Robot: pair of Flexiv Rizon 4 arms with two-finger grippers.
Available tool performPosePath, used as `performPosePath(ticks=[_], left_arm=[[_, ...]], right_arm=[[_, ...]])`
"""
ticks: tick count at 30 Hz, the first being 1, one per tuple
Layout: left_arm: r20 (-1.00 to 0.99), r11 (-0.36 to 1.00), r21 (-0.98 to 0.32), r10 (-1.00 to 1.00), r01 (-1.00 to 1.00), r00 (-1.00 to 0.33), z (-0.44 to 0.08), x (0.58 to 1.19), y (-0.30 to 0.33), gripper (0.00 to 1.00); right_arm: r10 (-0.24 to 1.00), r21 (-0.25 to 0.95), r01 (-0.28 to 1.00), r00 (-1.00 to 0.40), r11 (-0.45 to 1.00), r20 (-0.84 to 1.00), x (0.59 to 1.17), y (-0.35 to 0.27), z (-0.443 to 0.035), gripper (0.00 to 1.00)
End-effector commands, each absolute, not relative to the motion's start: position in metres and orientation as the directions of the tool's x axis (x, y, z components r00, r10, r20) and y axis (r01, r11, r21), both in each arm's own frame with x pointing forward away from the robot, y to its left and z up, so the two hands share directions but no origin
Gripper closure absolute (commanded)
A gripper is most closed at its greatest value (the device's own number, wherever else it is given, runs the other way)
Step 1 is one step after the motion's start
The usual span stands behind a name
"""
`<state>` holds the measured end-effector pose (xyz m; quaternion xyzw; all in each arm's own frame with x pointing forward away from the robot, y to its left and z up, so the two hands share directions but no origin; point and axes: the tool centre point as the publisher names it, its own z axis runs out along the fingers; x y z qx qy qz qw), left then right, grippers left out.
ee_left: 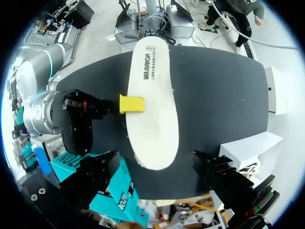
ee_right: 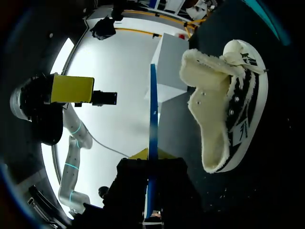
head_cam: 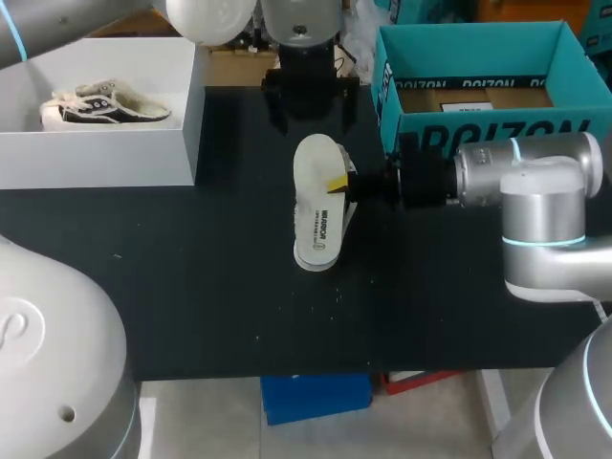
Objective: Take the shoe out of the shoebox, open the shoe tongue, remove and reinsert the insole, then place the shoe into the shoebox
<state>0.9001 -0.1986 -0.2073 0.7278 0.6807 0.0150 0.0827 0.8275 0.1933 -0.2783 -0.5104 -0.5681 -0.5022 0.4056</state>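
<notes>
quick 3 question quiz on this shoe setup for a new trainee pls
1. True or false: the white box is empty.
2. Which gripper holds the insole of the shoe that is outside the boxes? A) left B) right C) neither
3. Fill in: the right-hand box is ___ in colour.

Key
1. False: a second shoe lies in it.
2. B: the right gripper holds it above the shoe.
3. Teal.
</notes>
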Motion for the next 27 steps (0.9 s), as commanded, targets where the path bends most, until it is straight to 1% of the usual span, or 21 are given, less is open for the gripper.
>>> performPosePath(ticks=[1, 17, 27], left_arm=[[-0.093, -0.048, 0.168, 0.994, 0.985, 0.065, -0.205, 0.863, -0.192, 0.00], [-0.097, 0.013, 0.129, 0.995, 0.992, 0.000, -0.209, 0.764, -0.193, 0.00], [-0.144, 0.080, 0.098, 0.987, 0.992, -0.066, -0.215, 0.734, -0.183, 0.00]], right_arm=[[0.174, 0.156, 0.987, -0.149, -0.027, 0.973, 0.827, 0.194, -0.278, 1.00], [0.174, 0.156, 0.987, -0.149, -0.027, 0.973, 0.827, 0.194, -0.278, 1.00], [0.174, 0.156, 0.987, -0.149, -0.027, 0.973, 0.827, 0.194, -0.278, 1.00]])
